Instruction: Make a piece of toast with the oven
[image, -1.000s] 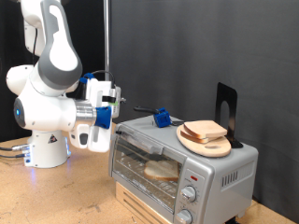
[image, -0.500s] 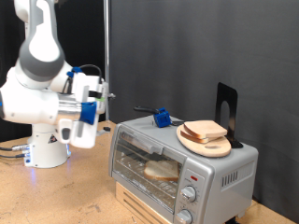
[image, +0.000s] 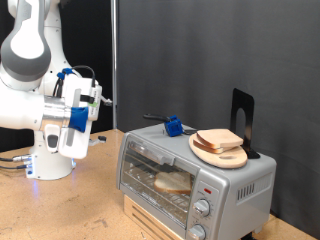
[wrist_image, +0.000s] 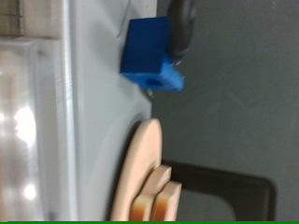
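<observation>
The gripper (image: 88, 128) hangs well apart from the toaster oven (image: 190, 180), at about nine o'clock of it in the exterior view, with nothing visible between its fingers. The fingers stand wide, though they are small there, blurred against the arm's white and blue housing, and the wrist view does not show them at all.

A slice of bread (image: 172, 181) lies inside the oven on the wire rack, seen through the closed glass door (image: 155, 170). More slices (image: 220, 140) sit stacked on a round wooden plate (image: 224, 156) on the oven's roof, at about two o'clock of the door; a small blue block (image: 174, 126) stands on the roof near the plate.

Judging by this, loading looks finished and the two knobs (image: 203, 208) look untouched. Handling this stage well probably means keeping the arm clear of the plate and block, and meeting a knob squarely rather than glancing off it.

The knob settings and the red mark are too small to read. The wrist view cuts off most of the oven roof (wrist_image: 93, 112), showing only block, plate edge and slice edges.
</observation>
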